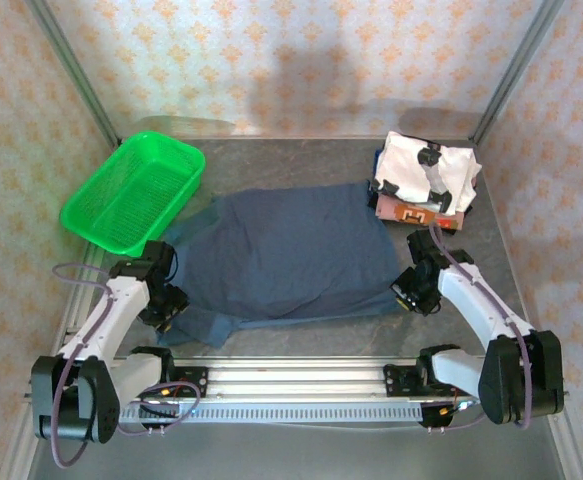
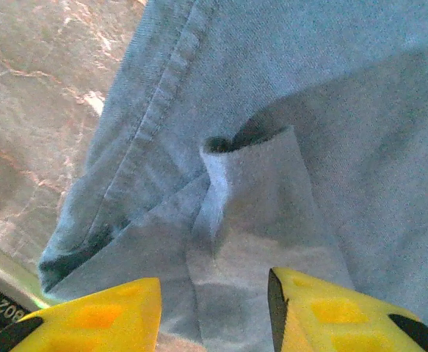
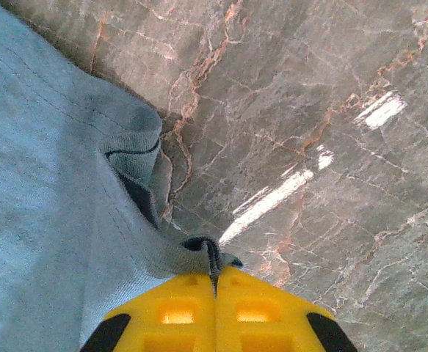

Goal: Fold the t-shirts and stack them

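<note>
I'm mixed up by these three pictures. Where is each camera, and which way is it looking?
Top camera: above and behind the robot, looking down on the table, blue shirt, green basket and folded shirts; left arm and right arm show.
Left wrist camera: on the left arm, looking down at the shirt's near left edge; the left jaws stand apart, cloth between them.
Right wrist camera: on the right arm, looking down at the shirt's right edge and table; the right jaws pinch the hem.
Shared: all three see the blue shirt.
</note>
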Controlling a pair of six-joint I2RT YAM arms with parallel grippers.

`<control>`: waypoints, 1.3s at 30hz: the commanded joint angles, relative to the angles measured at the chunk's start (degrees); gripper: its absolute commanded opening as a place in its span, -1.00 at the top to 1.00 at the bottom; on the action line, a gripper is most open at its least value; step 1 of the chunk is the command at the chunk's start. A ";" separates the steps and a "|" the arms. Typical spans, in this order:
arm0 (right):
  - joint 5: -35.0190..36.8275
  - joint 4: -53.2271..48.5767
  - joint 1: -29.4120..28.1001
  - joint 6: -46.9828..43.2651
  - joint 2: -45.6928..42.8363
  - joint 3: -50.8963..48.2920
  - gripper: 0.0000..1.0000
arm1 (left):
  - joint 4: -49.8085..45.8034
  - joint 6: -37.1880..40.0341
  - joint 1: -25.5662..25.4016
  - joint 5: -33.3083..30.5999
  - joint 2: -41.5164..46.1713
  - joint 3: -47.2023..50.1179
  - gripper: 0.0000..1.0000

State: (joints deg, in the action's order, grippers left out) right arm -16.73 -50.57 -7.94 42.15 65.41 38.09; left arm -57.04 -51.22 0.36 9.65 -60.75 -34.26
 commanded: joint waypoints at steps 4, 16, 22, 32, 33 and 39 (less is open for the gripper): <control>0.04 0.00 0.39 -1.56 -0.09 -0.69 1.00 | 3.29 -0.73 -0.28 -1.99 -2.30 1.72 0.22; 0.04 -0.61 0.39 -2.15 -1.33 -0.60 1.00 | 7.88 -1.34 -0.25 -2.95 -3.95 2.85 0.53; 0.21 -1.21 0.44 -2.57 -1.77 -0.29 1.00 | 3.72 0.03 -0.25 -5.08 0.05 2.18 0.91; 0.20 -2.87 0.40 -3.38 -1.82 1.76 1.00 | -0.27 -2.78 -0.25 -3.94 5.65 -0.45 1.00; -0.01 -2.96 0.46 -3.56 -1.93 1.95 1.00 | -1.46 -3.10 -0.26 -4.02 6.76 -1.12 1.00; -0.54 -4.40 0.40 -4.60 -2.12 3.78 1.00 | -8.61 -4.64 -0.21 -7.43 14.69 -4.65 1.00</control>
State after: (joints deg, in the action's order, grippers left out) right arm -18.00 -52.40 -7.81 38.87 64.36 39.62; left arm -59.07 -54.15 0.36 6.55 -49.01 -36.69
